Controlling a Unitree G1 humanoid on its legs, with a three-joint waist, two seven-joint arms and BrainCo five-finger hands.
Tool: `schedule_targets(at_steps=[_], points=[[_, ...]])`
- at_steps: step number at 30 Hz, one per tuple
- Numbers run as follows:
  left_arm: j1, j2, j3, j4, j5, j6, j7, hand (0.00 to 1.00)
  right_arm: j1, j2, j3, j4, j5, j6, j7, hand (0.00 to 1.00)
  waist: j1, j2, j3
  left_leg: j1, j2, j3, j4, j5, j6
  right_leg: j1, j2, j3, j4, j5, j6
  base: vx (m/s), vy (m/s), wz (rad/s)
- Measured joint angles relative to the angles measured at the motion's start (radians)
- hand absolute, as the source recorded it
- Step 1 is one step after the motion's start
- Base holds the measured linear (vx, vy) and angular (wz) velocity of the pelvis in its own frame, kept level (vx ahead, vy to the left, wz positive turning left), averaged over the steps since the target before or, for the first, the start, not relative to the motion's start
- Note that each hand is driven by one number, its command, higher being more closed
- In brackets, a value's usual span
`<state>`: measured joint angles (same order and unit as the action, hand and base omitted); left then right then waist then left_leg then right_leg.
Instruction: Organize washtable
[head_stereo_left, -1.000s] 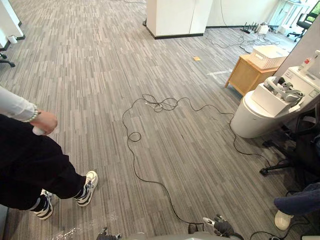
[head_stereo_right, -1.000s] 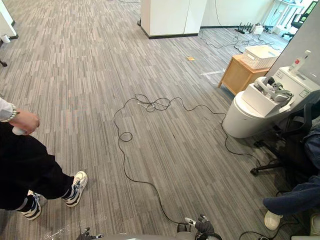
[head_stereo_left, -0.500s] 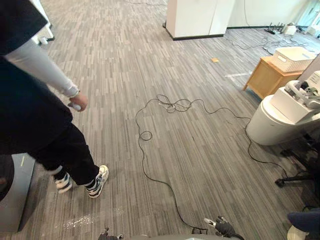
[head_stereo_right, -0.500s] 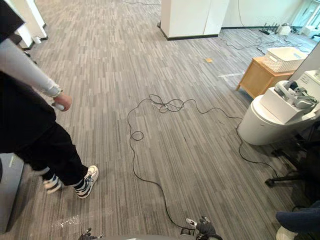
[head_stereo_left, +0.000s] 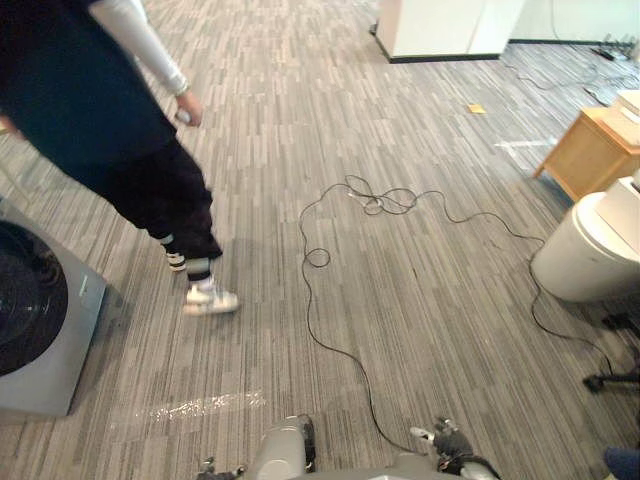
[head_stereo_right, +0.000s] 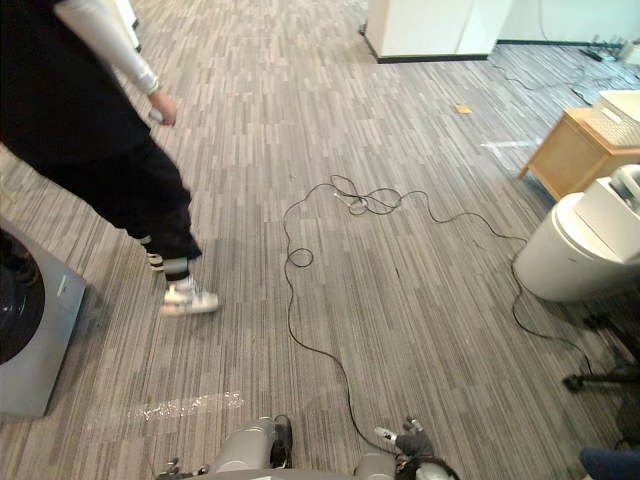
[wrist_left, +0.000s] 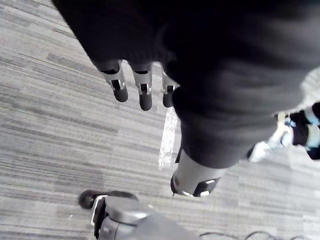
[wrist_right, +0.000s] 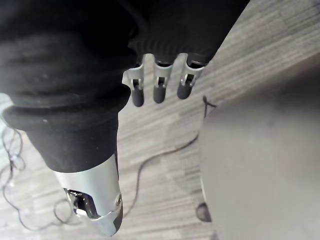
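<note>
My left hand (wrist_left: 144, 92) hangs over the striped grey carpet with its fingers straight and nothing in it. My right hand (wrist_right: 159, 82) also hangs open and empty above the carpet; it shows at the bottom edge of the left eye view (head_stereo_left: 452, 445). A grey washing machine (head_stereo_left: 45, 330) with a dark round door stands at the left. No washtable items show near either hand.
A person (head_stereo_left: 120, 130) in dark clothes and white shoes walks at the upper left, a small white object in one hand (head_stereo_left: 187, 108). A white rounded unit (head_stereo_left: 585, 250) and a wooden side table (head_stereo_left: 590, 150) stand at the right, a white pillar (head_stereo_left: 450, 25) at the back.
The camera has swung left: the washing machine has come into view and the white unit has slid toward the right edge. The person has stepped farther away. Both hands still hang low.
</note>
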<state>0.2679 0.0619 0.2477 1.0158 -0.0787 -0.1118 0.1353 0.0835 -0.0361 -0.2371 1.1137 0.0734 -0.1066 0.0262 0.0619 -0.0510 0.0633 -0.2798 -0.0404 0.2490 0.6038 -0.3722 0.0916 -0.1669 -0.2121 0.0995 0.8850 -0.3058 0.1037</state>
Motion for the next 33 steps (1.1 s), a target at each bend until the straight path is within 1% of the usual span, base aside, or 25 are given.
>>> schedule_targets(at_steps=[2,5,8,10,11,12,13,14,15,16,17,18,19,20,21,22,24,25,27,28,29,30,31,32,33], points=[[0.004,0.019,-0.037,0.009,0.004,0.007,-0.002,0.00,-0.008,0.010,-0.035,-0.002,0.008,-0.001,-0.001,0.00,-0.031,0.009,0.012,0.109,-0.036,-0.018,-0.039,-0.030,0.028,-0.051,-0.003,0.011,0.210,0.145,-0.036,0.37,0.235,0.18],[-0.001,0.024,-0.057,0.010,0.011,0.016,-0.004,0.00,0.005,0.012,-0.048,-0.044,0.015,-0.004,0.001,0.00,-0.057,0.015,0.014,0.308,-0.049,-0.069,-0.189,-0.037,0.031,-0.126,0.043,-0.122,0.287,0.082,-0.047,0.40,0.170,0.31],[-0.023,0.017,-0.034,0.004,0.014,0.019,-0.004,0.00,0.045,0.023,-0.082,-0.135,0.033,-0.007,0.000,0.00,-0.075,0.025,0.012,0.439,-0.048,-0.112,-0.324,-0.034,0.019,-0.278,0.089,-0.282,0.057,0.059,-0.043,0.53,0.159,0.34],[-0.038,0.004,-0.031,0.004,0.027,0.021,-0.004,0.00,0.054,0.007,-0.088,-0.156,0.043,-0.005,-0.001,0.00,-0.080,0.047,0.025,0.530,-0.028,-0.123,-0.392,-0.037,0.009,-0.306,0.145,-0.342,-0.195,0.086,-0.074,0.63,0.126,0.39],[-0.055,-0.004,-0.026,0.000,0.046,0.021,-0.007,0.00,0.070,0.007,-0.085,-0.156,0.044,-0.003,-0.002,0.00,-0.087,0.054,0.027,0.575,-0.025,-0.154,-0.414,-0.037,0.009,-0.310,0.182,-0.361,-0.362,0.131,-0.086,0.42,0.063,0.49],[-0.064,-0.008,-0.021,-0.006,0.052,0.020,-0.011,0.00,0.073,0.008,-0.084,-0.156,0.044,-0.003,-0.003,0.00,-0.093,0.051,0.029,0.591,-0.029,-0.174,-0.412,-0.037,0.009,-0.317,0.188,-0.361,-0.427,0.158,-0.104,0.90,0.086,0.68],[-0.084,-0.023,-0.010,-0.007,0.053,0.019,-0.012,0.00,0.087,0.005,-0.083,-0.153,0.046,0.004,-0.003,0.00,-0.101,0.056,0.027,0.618,-0.029,-0.205,-0.398,-0.037,0.008,-0.334,0.212,-0.357,-0.453,0.257,-0.195,0.98,0.046,0.62],[-0.104,-0.051,0.009,-0.007,0.054,0.019,-0.017,0.00,0.104,-0.004,-0.081,-0.155,0.052,0.006,-0.003,0.00,-0.108,0.077,0.020,0.614,-0.008,-0.230,-0.333,-0.037,0.008,-0.334,0.240,-0.349,-0.431,0.358,-0.271,1.00,0.050,0.50],[-0.117,-0.068,0.020,-0.004,0.054,0.020,-0.021,0.00,0.108,-0.013,-0.087,-0.158,0.053,0.006,-0.002,0.00,-0.114,0.094,0.019,0.604,0.009,-0.230,-0.279,-0.033,0.001,-0.326,0.240,-0.349,-0.415,0.361,-0.261,0.85,0.070,0.26],[-0.138,-0.103,0.047,-0.006,0.054,0.022,-0.023,0.00,0.103,-0.026,-0.091,-0.159,0.051,0.008,-0.003,0.00,-0.108,0.127,0.028,0.558,0.030,-0.212,-0.132,0.040,-0.054,-0.298,0.243,-0.351,-0.375,0.303,-0.241,0.84,0.077,0.16],[-0.163,-0.142,0.074,-0.031,0.062,0.028,-0.030,0.00,0.102,-0.033,-0.083,-0.159,0.049,0.008,-0.002,0.00,-0.118,0.113,0.059,0.498,0.001,-0.194,0.036,0.271,-0.026,-0.267,0.188,-0.371,-0.281,0.250,-0.270,0.81,0.011,0.05],[-0.172,-0.139,0.097,-0.036,0.063,0.023,-0.029,0.00,0.109,-0.028,-0.082,-0.164,0.051,0.008,0.001,0.00,-0.124,0.106,0.072,0.464,0.004,-0.153,0.119,0.428,-0.024,-0.259,0.207,-0.398,-0.232,0.219,-0.244,0.78,-0.145,-0.48],[-0.143,-0.137,0.154,-0.050,0.062,0.022,-0.021,0.00,0.125,-0.039,-0.071,-0.203,0.049,0.007,-0.001,0.00,-0.103,0.147,0.058,0.401,0.090,-0.085,0.311,0.656,-0.074,-0.145,0.318,-0.403,-0.391,0.212,-0.216,0.67,-0.267,-0.75],[-0.137,-0.124,0.170,-0.076,0.057,0.016,-0.020,0.00,0.142,-0.043,-0.071,-0.211,0.049,0.003,-0.005,0.00,-0.090,0.158,0.066,0.304,0.214,-0.009,0.563,0.531,-0.026,-0.036,0.360,-0.409,-0.458,0.167,-0.281,0.66,-0.211,-0.84],[-0.132,-0.116,0.169,-0.088,0.052,0.015,-0.021,0.00,0.136,-0.045,-0.069,-0.192,0.044,0.008,-0.004,0.00,-0.083,0.157,0.064,0.254,0.256,0.004,0.642,0.469,0.007,0.001,0.365,-0.380,-0.466,0.144,-0.297,0.78,-0.025,-0.56],[-0.128,-0.107,0.168,-0.101,0.052,0.018,-0.021,0.00,0.123,-0.027,-0.066,-0.161,0.034,0.014,-0.005,0.00,-0.060,0.108,0.069,0.160,0.287,0.013,0.708,0.386,-0.001,0.070,0.341,-0.333,-0.480,0.110,-0.282,0.66,0.101,-0.54],[-0.108,-0.104,0.171,-0.137,0.021,0.005,-0.023,0.00,0.107,-0.007,-0.052,-0.136,0.022,0.022,-0.010,0.00,-0.040,0.051,0.070,0.002,0.286,0.002,0.643,0.295,-0.068,0.188,0.289,-0.271,-0.572,0.085,-0.235,0.62,0.119,-0.44],[-0.107,-0.101,0.170,-0.142,0.022,0.000,-0.023,0.00,0.098,-0.010,-0.046,-0.125,0.013,0.023,-0.010,0.00,-0.036,0.040,0.071,-0.031,0.286,0.003,0.598,0.283,-0.082,0.220,0.275,-0.257,-0.594,0.078,-0.219,0.61,0.187,-0.40],[-0.098,-0.091,0.143,-0.137,0.022,-0.003,-0.023,0.00,0.065,-0.020,-0.036,-0.111,-0.007,0.026,-0.010,0.00,-0.028,0.053,0.072,-0.109,0.291,0.054,0.334,0.249,-0.103,0.325,0.218,-0.202,-0.662,0.044,-0.159,0.64,0.289,-0.53],[-0.096,-0.089,0.136,-0.136,0.023,-0.003,-0.023,0.00,0.061,-0.020,-0.036,-0.110,-0.008,0.027,-0.011,0.00,-0.025,0.055,0.072,-0.118,0.285,0.073,0.249,0.249,-0.104,0.356,0.205,-0.191,-0.677,0.037,-0.147,0.68,0.346,-0.48],[-0.094,-0.094,0.132,-0.132,0.022,-0.004,-0.021,0.00,0.060,-0.023,-0.037,-0.111,-0.008,0.027,-0.011,0.00,-0.017,0.064,0.068,-0.127,0.270,0.095,0.045,0.257,-0.112,0.400,0.183,-0.179,-0.704,0.029,-0.134,0.85,0.476,-0.35],[-0.083,-0.093,0.120,-0.122,0.021,-0.007,-0.020,0.00,0.069,-0.028,-0.039,-0.107,-0.008,0.024,-0.011,0.00,-0.010,0.080,0.055,-0.120,0.248,0.057,-0.163,0.315,-0.127,0.422,0.175,-0.162,-0.701,0.011,-0.118,0.86,0.484,-0.36],[-0.083,-0.083,0.115,-0.108,0.021,-0.007,-0.021,0.00,0.068,-0.026,-0.039,-0.097,-0.009,0.025,-0.013,0.00,-0.001,0.080,0.044,-0.112,0.228,0.042,-0.161,0.372,-0.087,0.430,0.166,-0.140,-0.686,-0.004,-0.116,0.86,0.513,-0.05],[-0.091,-0.049,0.110,-0.073,0.022,-0.003,-0.019,0.00,0.063,-0.003,-0.040,-0.077,-0.014,0.027,-0.020,0.00,-0.010,0.034,0.016,-0.105,0.173,0.051,-0.152,0.317,-0.055,0.407,0.120,-0.110,-0.620,0.008,-0.135,0.71,0.438,0.25],[-0.087,-0.042,0.111,-0.069,0.021,-0.008,-0.019,0.00,0.061,0.009,-0.047,-0.075,-0.017,0.026,-0.020,0.00,-0.018,0.016,0.003,-0.100,0.140,0.048,-0.125,0.263,-0.031,0.364,0.099,-0.068,-0.512,0.048,-0.124,0.70,0.449,0.44]])
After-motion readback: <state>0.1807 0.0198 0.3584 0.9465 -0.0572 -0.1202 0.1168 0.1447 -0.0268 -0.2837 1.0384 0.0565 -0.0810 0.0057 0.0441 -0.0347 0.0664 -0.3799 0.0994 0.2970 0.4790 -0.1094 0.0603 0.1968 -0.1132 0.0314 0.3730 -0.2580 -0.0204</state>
